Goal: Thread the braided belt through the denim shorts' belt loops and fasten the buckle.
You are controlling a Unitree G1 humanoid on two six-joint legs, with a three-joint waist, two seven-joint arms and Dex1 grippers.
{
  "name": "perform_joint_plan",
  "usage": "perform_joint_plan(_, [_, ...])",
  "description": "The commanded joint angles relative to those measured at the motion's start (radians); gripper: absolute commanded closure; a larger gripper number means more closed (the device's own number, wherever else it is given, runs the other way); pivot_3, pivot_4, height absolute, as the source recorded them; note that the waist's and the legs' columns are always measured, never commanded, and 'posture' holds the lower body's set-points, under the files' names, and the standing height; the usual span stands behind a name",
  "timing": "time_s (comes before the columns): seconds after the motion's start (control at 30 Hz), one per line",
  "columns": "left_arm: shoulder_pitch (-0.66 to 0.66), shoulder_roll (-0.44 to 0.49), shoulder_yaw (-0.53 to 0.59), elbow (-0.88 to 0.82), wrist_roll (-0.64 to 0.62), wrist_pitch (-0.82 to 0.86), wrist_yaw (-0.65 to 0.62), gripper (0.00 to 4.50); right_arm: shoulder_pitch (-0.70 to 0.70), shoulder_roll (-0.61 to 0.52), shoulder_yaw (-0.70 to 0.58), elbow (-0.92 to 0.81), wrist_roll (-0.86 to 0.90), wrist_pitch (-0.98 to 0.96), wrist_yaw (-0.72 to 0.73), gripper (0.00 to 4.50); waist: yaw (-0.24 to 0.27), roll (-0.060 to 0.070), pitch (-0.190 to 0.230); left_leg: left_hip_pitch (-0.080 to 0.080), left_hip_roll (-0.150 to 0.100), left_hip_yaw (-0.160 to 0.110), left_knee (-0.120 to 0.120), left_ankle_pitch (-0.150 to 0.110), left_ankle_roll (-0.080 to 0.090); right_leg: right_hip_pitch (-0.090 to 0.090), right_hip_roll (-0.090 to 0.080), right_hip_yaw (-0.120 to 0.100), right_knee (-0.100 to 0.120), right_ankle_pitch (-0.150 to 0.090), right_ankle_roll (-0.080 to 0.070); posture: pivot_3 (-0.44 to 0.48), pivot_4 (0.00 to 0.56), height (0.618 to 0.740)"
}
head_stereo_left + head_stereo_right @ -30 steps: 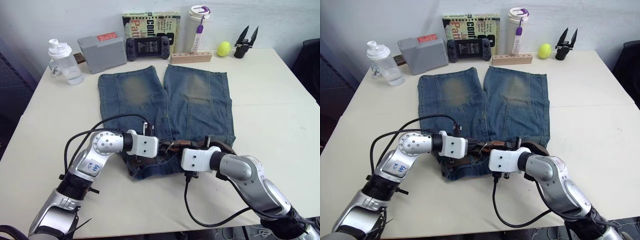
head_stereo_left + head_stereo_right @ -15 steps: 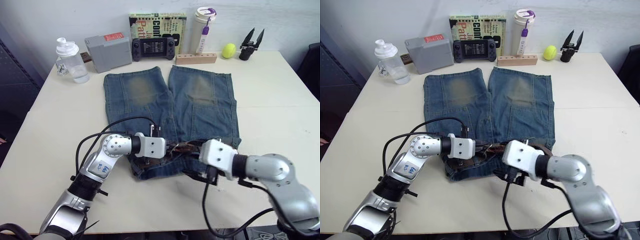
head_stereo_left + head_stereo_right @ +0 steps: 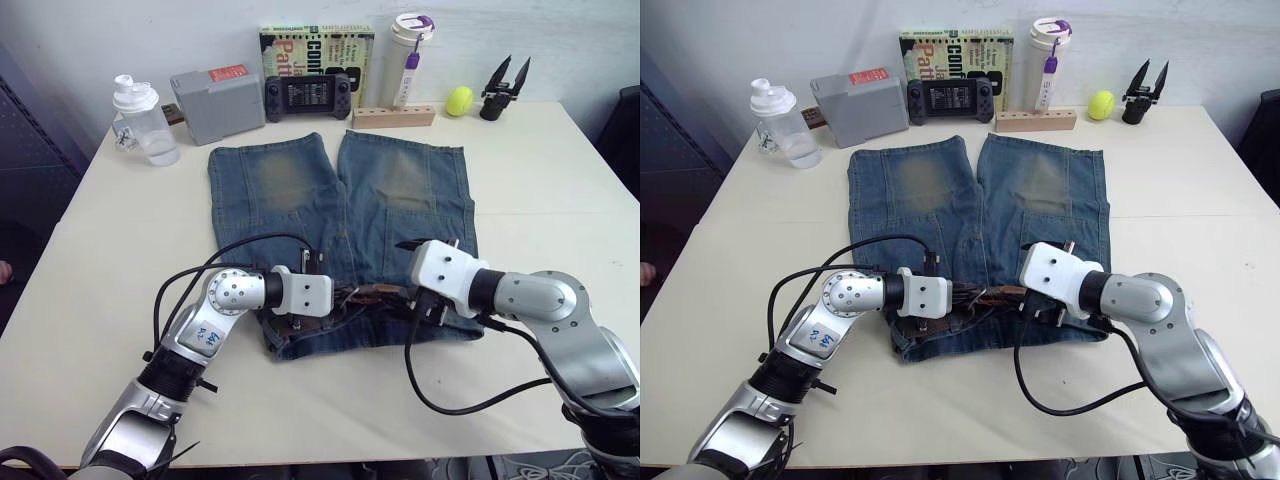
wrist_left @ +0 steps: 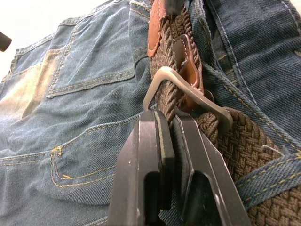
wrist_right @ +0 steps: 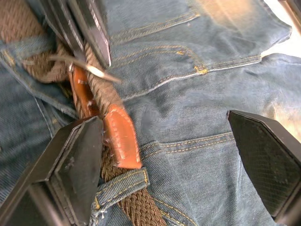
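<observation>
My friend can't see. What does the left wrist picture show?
The left pincer is shut on the silver buckle of the braided belt, which lies along the waistband of the denim shorts and passes under a belt loop.

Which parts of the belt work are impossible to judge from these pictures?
- Silver metal buckle: in the left wrist view the shut left claw covers its lower part, so the prong is hidden.
- Brown braided belt: in the head views both arms cover most of it.
- Blue denim belt loop: how many loops are threaded cannot be counted.
</observation>
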Motion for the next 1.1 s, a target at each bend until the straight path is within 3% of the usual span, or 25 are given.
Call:
perform_joint_plan(0.03, [-0.003, -0.002, -0.016, -0.020, 0.001, 0.000, -0.001, 4.50, -0.005, -0.007, 0.023, -0.001, -0.036, -0.042, -0.024, 0.04, 0.000, 0.000, 0.000, 0.000, 0.000, 0.000, 0.000, 0.000, 0.000, 0.000, 0.000, 0.000, 0.000, 0.000, 0.000, 0.000, 0.150, 0.726])
perform_joint_plan(0.17, [-0.005, -0.001, -0.019, -0.022, 0.004, -0.003, -0.001, 4.50, -0.012, 0.003, 0.052, 0.020, -0.063, -0.056, -0.044, 0.04, -0.001, 0.000, 0.000, -0.001, 0.000, 0.000, 0.001, 0.000, 0.000, 0.000, 0.000, 0.000, 0.000, 0.000, 0.000, 0.000, 0.150, 0.726])
perform_joint_plan(0.27, [-0.006, -0.001, -0.019, -0.021, 0.006, -0.006, 0.001, 4.50, -0.009, 0.000, 0.066, 0.029, -0.076, -0.064, -0.047, 0.78, -0.002, 0.000, 0.000, 0.000, 0.000, 0.000, 0.001, 0.000, 0.000, 0.000, 0.000, 0.000, 0.000, 0.000, 0.000, 0.000, 0.150, 0.726])
perform_joint_plan(0.53, [-0.008, -0.001, -0.020, -0.021, 0.010, -0.010, 0.008, 4.50, 0.000, -0.006, 0.087, 0.036, -0.090, -0.071, -0.039, 4.44, 0.000, 0.000, 0.000, -0.001, 0.000, -0.001, 0.001, 0.000, 0.000, 0.000, 0.000, -0.001, 0.000, 0.000, 0.000, 0.000, 0.150, 0.726])
perform_joint_plan(0.73, [-0.008, -0.006, -0.011, -0.023, 0.009, -0.018, 0.026, 4.50, -0.003, 0.007, 0.098, 0.029, -0.091, -0.061, -0.039, 4.44, 0.000, 0.000, 0.000, -0.001, 0.000, -0.001, 0.001, 0.000, 0.000, 0.000, 0.000, -0.001, 0.000, 0.000, 0.000, 0.000, 0.150, 0.726])
perform_joint_plan(0.93, [0.013, -0.019, 0.033, -0.065, -0.057, 0.056, 0.030, 2.17, -0.002, 0.012, 0.102, 0.030, -0.096, -0.059, -0.046, 4.50, 0.000, 0.000, 0.000, -0.002, 0.000, -0.002, 0.002, 0.000, 0.000, 0.000, 0.000, -0.001, 0.000, 0.000, 0.000, 0.000, 0.150, 0.726])
perform_joint_plan(0.97, [0.023, -0.019, 0.055, -0.087, -0.098, 0.088, 0.019, 1.73, -0.002, 0.015, 0.102, 0.029, -0.096, -0.057, -0.048, 4.50, 0.000, 0.000, 0.000, -0.002, 0.000, -0.002, 0.002, 0.000, 0.000, 0.000, 0.000, -0.002, 0.000, 0.000, 0.000, 0.000, 0.150, 0.726])
perform_joint_plan(1.0, [0.037, -0.015, 0.087, -0.114, -0.147, 0.129, 0.006, 1.56, -0.001, 0.015, 0.102, 0.029, -0.099, -0.057, -0.050, 4.50, -0.002, 0.000, 0.000, -0.002, 0.000, -0.002, 0.002, 0.000, 0.000, 0.000, 0.000, -0.002, 0.000, 0.000, 0.000, 0.000, 0.150, 0.726])
perform_joint_plan(1.03, [0.054, -0.010, 0.121, -0.143, -0.200, 0.174, -0.006, 0.99, -0.001, 0.016, 0.102, 0.029, -0.101, -0.058, -0.052, 4.50, -0.003, 0.000, 0.000, -0.002, 0.000, -0.002, 0.002, 0.000, 0.000, -0.001, 0.000, -0.001, 0.000, 0.000, 0.000, 0.000, 0.150, 0.726])
perform_joint_plan(1.1, [0.097, 0.007, 0.201, -0.207, -0.320, 0.292, -0.025, 0.99, 0.003, 0.018, 0.098, 0.029, -0.105, -0.063, -0.058, 4.50, -0.003, 0.000, 0.000, -0.003, 0.001, -0.002, 0.002, 0.000, 0.000, -0.001, 0.000, -0.001, 0.000, 0.000, 0.000, 0.000, 0.150, 0.726])
